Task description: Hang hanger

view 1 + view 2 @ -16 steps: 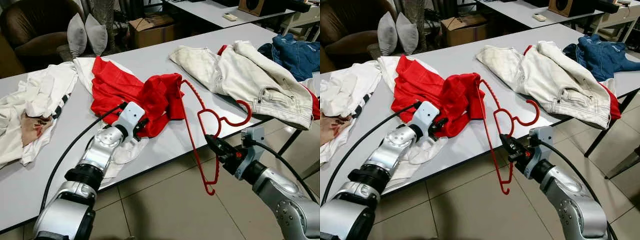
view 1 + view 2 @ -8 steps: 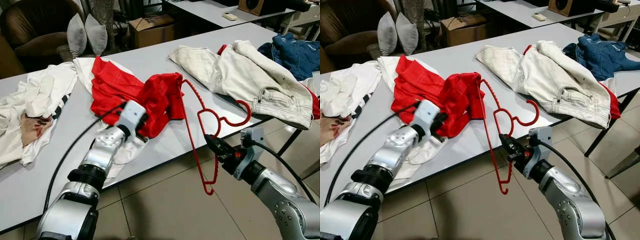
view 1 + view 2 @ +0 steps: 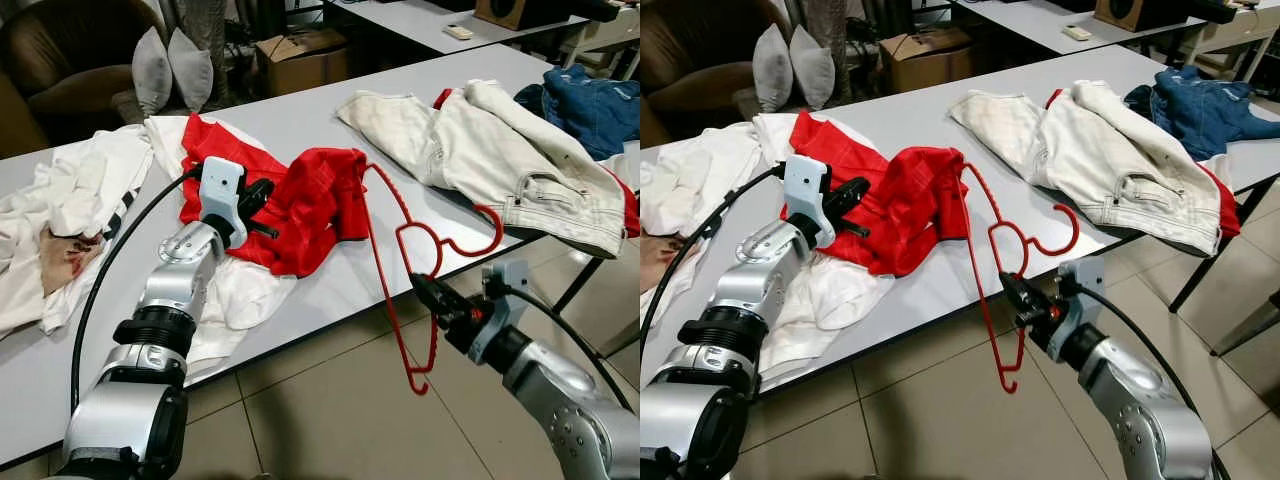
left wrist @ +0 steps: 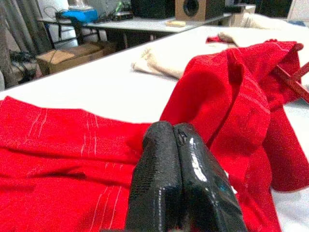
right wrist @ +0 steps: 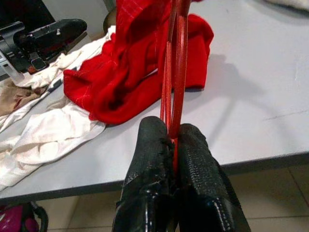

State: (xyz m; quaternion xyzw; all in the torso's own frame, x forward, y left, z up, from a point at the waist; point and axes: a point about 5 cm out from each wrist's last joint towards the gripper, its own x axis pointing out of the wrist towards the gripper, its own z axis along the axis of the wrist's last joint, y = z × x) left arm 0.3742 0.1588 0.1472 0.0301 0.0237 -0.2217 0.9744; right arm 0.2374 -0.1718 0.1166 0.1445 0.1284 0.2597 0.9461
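Observation:
A red plastic hanger (image 3: 378, 262) hangs off the table's front edge. Its upper end is tucked into a crumpled red garment (image 3: 310, 200), and its hook (image 3: 489, 226) is held clear of the tabletop. Below the table edge, my right gripper (image 3: 421, 288) is shut on the hanger's middle loop. The right wrist view shows the loop pinched between the fingertips (image 5: 154, 140). My left gripper (image 3: 852, 192) hovers over the left part of the red garment (image 4: 227, 92). In the left wrist view its fingers (image 4: 161, 159) are pressed together with nothing between them.
White clothes (image 3: 70, 200) lie at the left of the grey table (image 3: 300, 115), with more white cloth (image 3: 235, 300) under my left forearm. A cream jacket (image 3: 480, 150) and blue denim (image 3: 595, 105) lie at the right. Grey cushions (image 3: 170, 65) and a cardboard box (image 3: 300, 60) stand behind the table. Tiled floor lies below.
My left gripper has come away from the red garment's lower edge and swung up and left over it. The right gripper and hanger have barely moved.

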